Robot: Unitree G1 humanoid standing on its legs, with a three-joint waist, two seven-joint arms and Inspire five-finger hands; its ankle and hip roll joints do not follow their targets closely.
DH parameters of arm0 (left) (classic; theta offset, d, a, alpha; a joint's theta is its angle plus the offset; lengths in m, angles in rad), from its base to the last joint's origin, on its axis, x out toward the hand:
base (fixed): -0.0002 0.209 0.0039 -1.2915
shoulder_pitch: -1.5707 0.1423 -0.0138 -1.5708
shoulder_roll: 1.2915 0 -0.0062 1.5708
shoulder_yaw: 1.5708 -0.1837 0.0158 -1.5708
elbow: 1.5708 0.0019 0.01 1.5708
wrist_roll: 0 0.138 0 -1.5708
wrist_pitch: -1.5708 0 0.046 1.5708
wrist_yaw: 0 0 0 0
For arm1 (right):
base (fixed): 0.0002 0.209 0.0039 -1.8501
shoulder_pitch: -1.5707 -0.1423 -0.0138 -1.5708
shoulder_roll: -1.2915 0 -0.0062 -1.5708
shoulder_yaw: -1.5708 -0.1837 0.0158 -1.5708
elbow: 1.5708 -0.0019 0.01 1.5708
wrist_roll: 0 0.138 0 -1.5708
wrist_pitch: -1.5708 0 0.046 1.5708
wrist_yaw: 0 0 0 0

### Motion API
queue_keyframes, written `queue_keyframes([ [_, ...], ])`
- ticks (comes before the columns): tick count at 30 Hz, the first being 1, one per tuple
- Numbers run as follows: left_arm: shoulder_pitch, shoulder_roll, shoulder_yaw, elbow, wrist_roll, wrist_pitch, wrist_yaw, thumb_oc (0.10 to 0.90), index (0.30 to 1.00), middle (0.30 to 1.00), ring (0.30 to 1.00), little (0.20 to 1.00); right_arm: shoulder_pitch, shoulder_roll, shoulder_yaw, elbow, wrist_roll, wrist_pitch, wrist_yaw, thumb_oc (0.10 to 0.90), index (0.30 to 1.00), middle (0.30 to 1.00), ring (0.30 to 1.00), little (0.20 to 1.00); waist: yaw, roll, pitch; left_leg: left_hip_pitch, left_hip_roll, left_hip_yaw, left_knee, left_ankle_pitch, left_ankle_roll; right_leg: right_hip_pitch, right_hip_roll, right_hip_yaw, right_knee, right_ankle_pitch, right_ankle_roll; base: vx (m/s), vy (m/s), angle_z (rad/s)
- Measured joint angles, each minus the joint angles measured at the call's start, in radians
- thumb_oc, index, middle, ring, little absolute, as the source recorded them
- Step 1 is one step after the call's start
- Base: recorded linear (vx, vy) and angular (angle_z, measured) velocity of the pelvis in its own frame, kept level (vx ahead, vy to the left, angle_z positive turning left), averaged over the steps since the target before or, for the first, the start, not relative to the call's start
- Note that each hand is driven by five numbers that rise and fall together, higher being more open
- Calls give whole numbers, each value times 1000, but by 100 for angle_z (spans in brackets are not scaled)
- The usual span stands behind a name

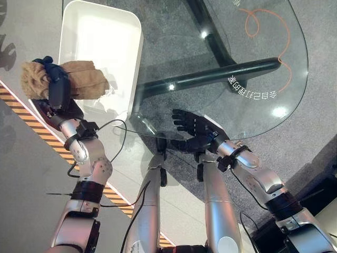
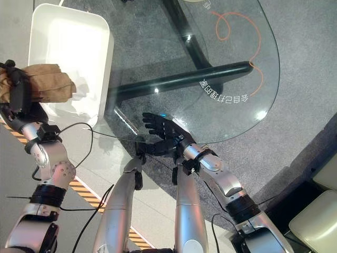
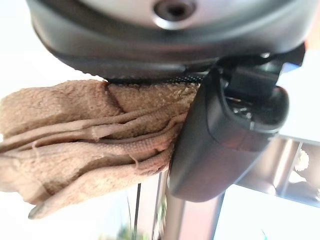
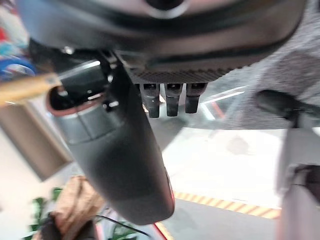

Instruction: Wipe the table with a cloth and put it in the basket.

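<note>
- The left hand is clenched around a bunched tan cloth, above the white basket.
- The right hand, fingers straight, is held above the glass table.

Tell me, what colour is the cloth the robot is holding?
The cloth is light brown, like sand. It shows best in the left wrist view.

Tan cloth; white basket; clear glass table, orange scribble; black-orange striped floor tape.
</note>
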Motion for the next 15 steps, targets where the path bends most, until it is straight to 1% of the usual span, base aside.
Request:
queue_keyframes([
  [2, -49, 39, -8, 58, 74, 22, 106, 100, 300, 300, 300, 200, -20, -20, 18, 8, 25, 7, 0, 800, 900, 900, 900, 900, 0, 0, 0, -17, 0, 0, 1, 0, 0, -15, 0, -1, 0, 0, 0, 14, 70, 0],
  [3, -59, 48, -10, 67, 93, 32, 125, 100, 300, 300, 300, 200, -20, -24, 20, 8, 33, 7, 0, 800, 900, 900, 900, 900, 0, 0, 0, -21, 0, -1, 2, 0, 0, -19, 0, -1, 0, 0, 0, 10, 75, 2],
  [4, -86, 68, -21, 97, 145, 57, 166, 100, 300, 300, 300, 200, -27, -32, 21, 9, 42, 7, 0, 800, 900, 900, 900, 900, 0, 0, 0, -29, 0, -2, 3, 1, -1, -25, 0, -2, 0, 0, 0, 8, 72, 2],
  [6, -128, 96, -51, 150, 212, 102, 208, 100, 300, 300, 300, 200, -45, -42, 29, 24, 61, 7, 0, 800, 900, 900, 900, 900, -1, 0, 0, -33, 0, -2, 3, 1, -1, -28, -1, -2, -3, 0, 0, 9, 69, 1],
  [7, -153, 122, -78, 177, 259, 148, 223, 100, 300, 300, 300, 200, -58, -46, 29, 27, 71, 6, -1, 800, 900, 900, 900, 900, -4, -1, 0, -40, 1, -3, 3, 1, -1, -33, -1, -2, -4, 0, 0, 7, 50, 0],
  [8, -170, 136, -95, 195, 291, 172, 229, 100, 300, 300, 300, 200, -65, -51, 30, 27, 76, 4, -1, 800, 900, 900, 900, 900, -4, -1, 0, -46, 2, -3, 4, 1, -1, -39, -1, -2, -4, 1, 1, 8, 55, 1],
  [9, -199, 160, -128, 220, 339, 225, 227, 100, 300, 300, 300, 200, -79, -59, 31, 26, 80, 3, -1, 800, 900, 900, 900, 900, -7, -1, 0, -59, 2, -4, 6, 1, -1, -51, -1, -3, -4, 1, 1, 9, 51, 0],
  [11, -238, 182, -172, 246, 388, 301, 217, 100, 300, 300, 300, 200, -99, -71, 35, 28, 89, 3, -1, 800, 900, 900, 900, 900, -17, -1, 0, -83, 2, -5, 20, 0, -1, -66, 0, -5, -4, 2, 2, 5, 46, 1],
  [12, -249, 189, -187, 262, 398, 325, 207, 100, 300, 300, 300, 200, -105, -72, 38, 30, 93, 3, -1, 800, 900, 900, 900, 900, -23, -2, 0, -87, 2, -7, 20, 0, -1, -69, 0, -6, -5, 2, 3, -3, 21, 3],
  [13, -265, 195, -210, 281, 399, 365, 191, 100, 300, 300, 300, 200, -112, -73, 42, 30, 103, 1, -1, 800, 900, 900, 900, 900, -34, -4, 0, -95, 1, -9, 22, 0, -1, -75, -1, -7, -6, 3, 3, 0, 0, 0],
  [15, -290, 195, -238, 309, 404, 419, 170, 100, 300, 300, 300, 200, -123, -76, 53, 31, 117, -2, 0, 800, 900, 900, 900, 900, -50, -12, -1, -107, 1, -9, 22, 0, -1, -85, -1, -6, -9, 4, 5, 0, 0, 0],
])
